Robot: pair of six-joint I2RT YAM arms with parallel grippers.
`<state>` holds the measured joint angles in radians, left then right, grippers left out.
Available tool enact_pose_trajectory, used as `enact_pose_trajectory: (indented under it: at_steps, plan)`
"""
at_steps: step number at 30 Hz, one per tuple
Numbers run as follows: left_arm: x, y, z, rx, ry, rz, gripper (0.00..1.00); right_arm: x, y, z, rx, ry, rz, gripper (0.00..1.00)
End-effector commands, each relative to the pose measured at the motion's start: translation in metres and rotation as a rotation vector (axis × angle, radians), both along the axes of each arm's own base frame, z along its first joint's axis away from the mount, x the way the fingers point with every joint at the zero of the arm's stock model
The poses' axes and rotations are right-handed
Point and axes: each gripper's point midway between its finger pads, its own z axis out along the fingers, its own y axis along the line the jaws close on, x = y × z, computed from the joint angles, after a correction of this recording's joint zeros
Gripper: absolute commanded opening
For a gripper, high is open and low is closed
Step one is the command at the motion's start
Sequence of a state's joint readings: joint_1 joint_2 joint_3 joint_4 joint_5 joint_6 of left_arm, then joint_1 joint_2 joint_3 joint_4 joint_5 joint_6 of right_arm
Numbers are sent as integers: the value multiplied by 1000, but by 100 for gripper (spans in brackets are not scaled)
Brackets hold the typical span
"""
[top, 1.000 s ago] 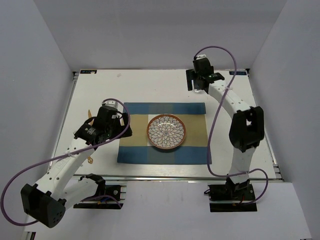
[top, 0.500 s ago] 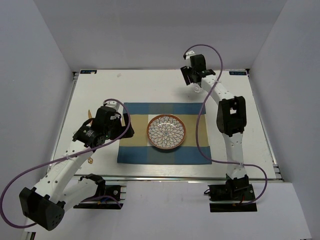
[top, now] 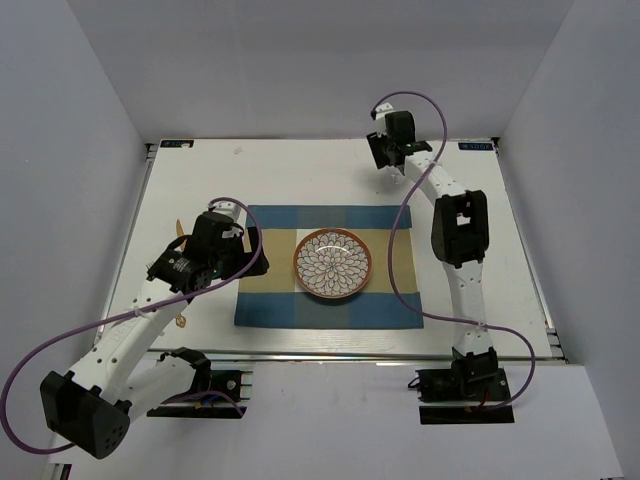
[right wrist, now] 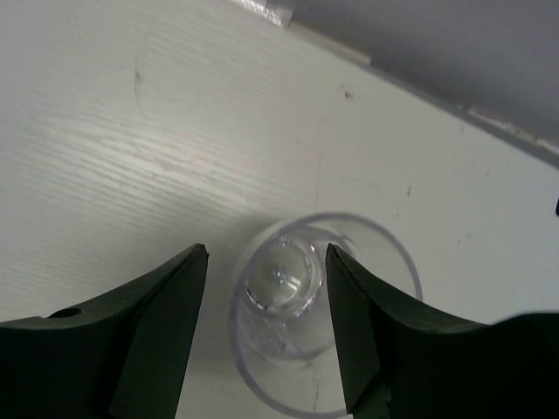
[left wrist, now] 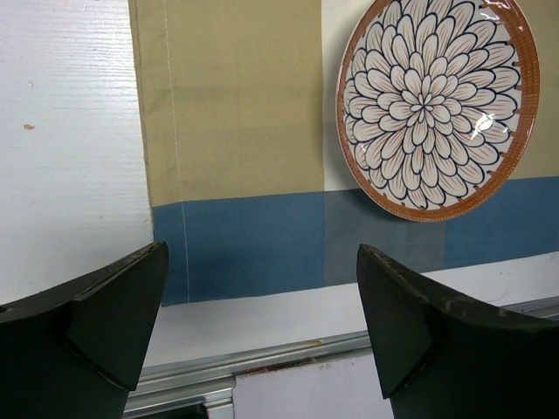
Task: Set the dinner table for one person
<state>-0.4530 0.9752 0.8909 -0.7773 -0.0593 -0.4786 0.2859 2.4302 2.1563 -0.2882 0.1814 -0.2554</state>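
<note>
Right gripper [right wrist: 266, 250] half-open astride small clear tumbler-shaped cup [right wrist: 279, 281], gap showing beside one finger, no grip confirmed. Cup upright on large white rectangular tabletop [right wrist: 105, 131] directly below. Probably light, stiff, slick, crackable: pinch mid-wall gently. Left gripper [left wrist: 262, 251] wide, empty.

Overhead view looks down from behind; left wrist view shares its plate [top: 332, 264] close-up.
</note>
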Motion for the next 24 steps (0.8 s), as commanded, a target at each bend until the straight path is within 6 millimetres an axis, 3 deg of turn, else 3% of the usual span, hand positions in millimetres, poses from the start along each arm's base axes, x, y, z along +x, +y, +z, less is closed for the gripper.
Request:
enact_pose_trajectory:
  at_steps: [1, 4, 6, 7, 8, 10, 14, 15, 17, 18, 21, 24]
  plan:
    - [2, 0, 5, -9, -25, -3, 98, -3, -4, 39, 53, -86, -22, 63]
    - [2, 1, 5, -9, -26, 0, 98, -7, -4, 44, 75, -67, -36, 63]
    - [2, 1, 6, -9, -30, 1, 98, -8, -3, 39, 78, -41, -38, 54]
    - [2, 1, 7, -12, -33, 2, 98, -9, -3, 37, 79, -34, -40, 47]
    - [2, 1, 8, -13, -37, 3, 98, -10, -4, 34, 82, -26, -42, 23]
    - [2, 1, 9, -16, -44, 5, 98, -12, -2, 36, 87, -22, -46, 0]
    - [1, 1, 10, -19, -46, 4, 98, -21, 1, 54, 97, -31, -39, 0]
    - [1, 1, 10, -19, -46, 4, 98, -25, 1, 73, 108, -51, -36, 0]
    - [2, 2, 10, -17, -47, 7, 98, -38, 7, 89, 125, -47, -38, 0]
    - [2, 2, 11, -17, -49, 9, 98, -49, 5, 109, 138, -61, -37, 0]
    - [1, 4, 13, -18, -57, 18, 98, -83, 13, 128, 172, -6, -27, 0]
    - [1, 7, 17, -20, -74, 35, 98, -125, 20, 116, 223, 129, -19, 0]
